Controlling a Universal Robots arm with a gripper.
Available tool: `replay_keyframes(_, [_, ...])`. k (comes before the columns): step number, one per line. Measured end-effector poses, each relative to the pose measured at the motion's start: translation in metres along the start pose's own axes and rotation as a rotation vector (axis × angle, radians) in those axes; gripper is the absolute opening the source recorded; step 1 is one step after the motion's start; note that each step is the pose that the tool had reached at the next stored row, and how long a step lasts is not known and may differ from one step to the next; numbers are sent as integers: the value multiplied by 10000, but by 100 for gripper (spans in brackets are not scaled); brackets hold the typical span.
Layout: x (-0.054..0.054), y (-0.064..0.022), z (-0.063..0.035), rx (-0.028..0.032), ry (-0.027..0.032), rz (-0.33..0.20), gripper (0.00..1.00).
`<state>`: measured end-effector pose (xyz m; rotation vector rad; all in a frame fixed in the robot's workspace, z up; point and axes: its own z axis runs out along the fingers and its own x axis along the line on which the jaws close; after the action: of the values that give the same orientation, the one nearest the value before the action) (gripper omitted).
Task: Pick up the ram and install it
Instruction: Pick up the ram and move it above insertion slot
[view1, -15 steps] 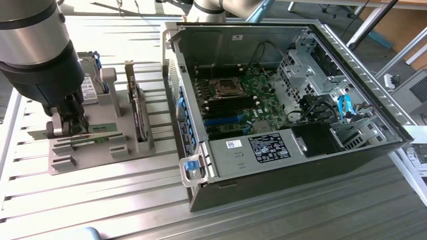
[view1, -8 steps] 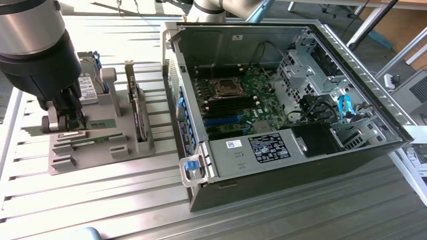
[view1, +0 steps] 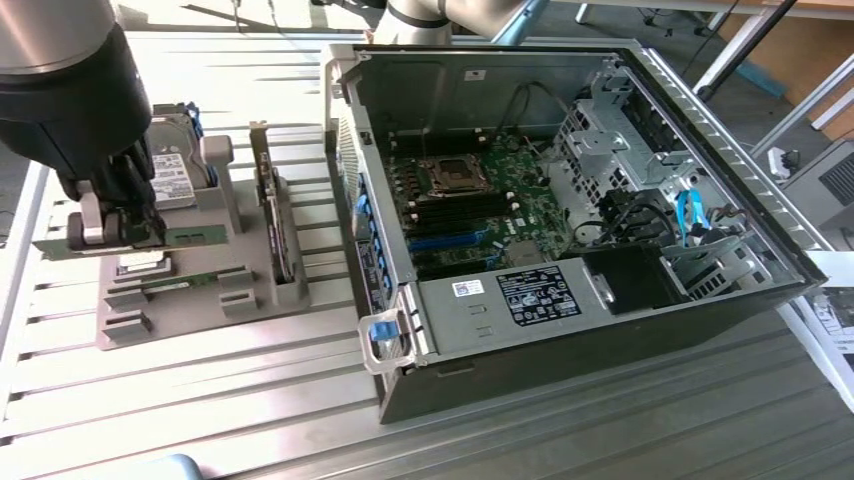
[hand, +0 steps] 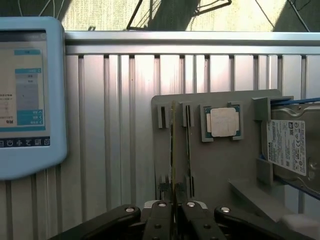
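My gripper (view1: 134, 237) hangs over the grey fixture (view1: 200, 300) at the exterior view's left, shut on the ram (view1: 191, 237). The ram is a thin green stick that juts sideways from the fingers, well above the fixture. In the wrist view the held ram (hand: 173, 150) is seen edge-on, running away from my closed fingers (hand: 161, 220). A second, similar stick (hand: 188, 145) stands in its slot right beside it. The open computer case (view1: 561, 330) lies at the exterior view's right, with its motherboard (view1: 487, 200) and memory slots exposed.
The fixture also carries a square silver processor (hand: 222, 122), a hard drive (hand: 290, 145) and an upright expansion card (view1: 274, 235). A blue-framed tablet screen (hand: 25, 95) lies on the ribbed metal table (view1: 200, 400). The case's raised wall (view1: 350, 130) stands between fixture and motherboard.
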<state>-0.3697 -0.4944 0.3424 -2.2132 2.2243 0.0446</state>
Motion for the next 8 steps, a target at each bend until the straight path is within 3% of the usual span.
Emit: replay_keyframes(8, [-5, 4, -216, 1, -1, 0, 14])
